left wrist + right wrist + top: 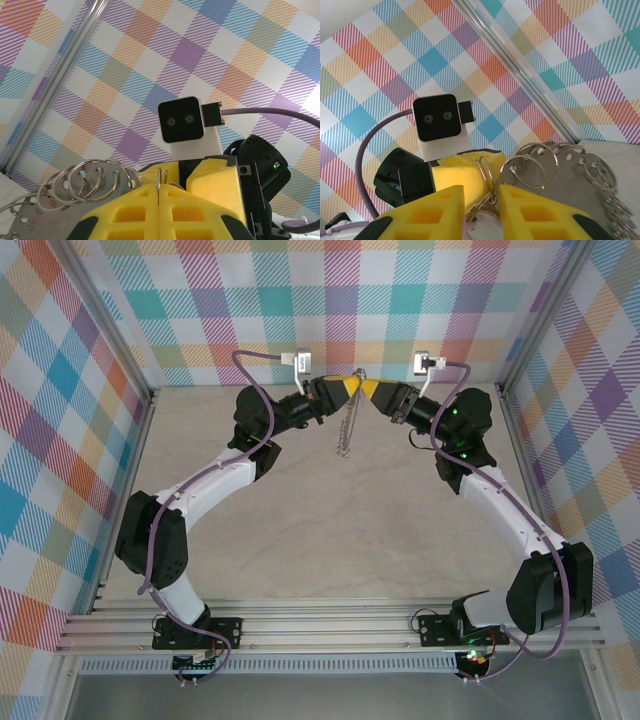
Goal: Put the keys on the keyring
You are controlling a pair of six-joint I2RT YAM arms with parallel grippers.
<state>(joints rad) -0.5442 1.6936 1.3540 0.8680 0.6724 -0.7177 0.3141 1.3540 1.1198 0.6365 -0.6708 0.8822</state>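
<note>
Keyring (346, 428): bare grey metal, bright sheen. Small rings (535, 165), 2 o'clock of key (481, 226): polished steel over dull flat tags. Key head: pale lilac plastic, matt. Left gripper (159, 192), right gripper (481, 200): matt yellow moulded plastic. Table (330, 540): matt, mottled beige.

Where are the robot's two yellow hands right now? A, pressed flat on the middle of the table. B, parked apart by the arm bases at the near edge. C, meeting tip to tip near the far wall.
C: in the top view the yellow-fingered left hand and right hand face each other tip to tip by the far wall, with the grey metal keyring fringed with silvery dangling pieces hanging beneath them.
</note>
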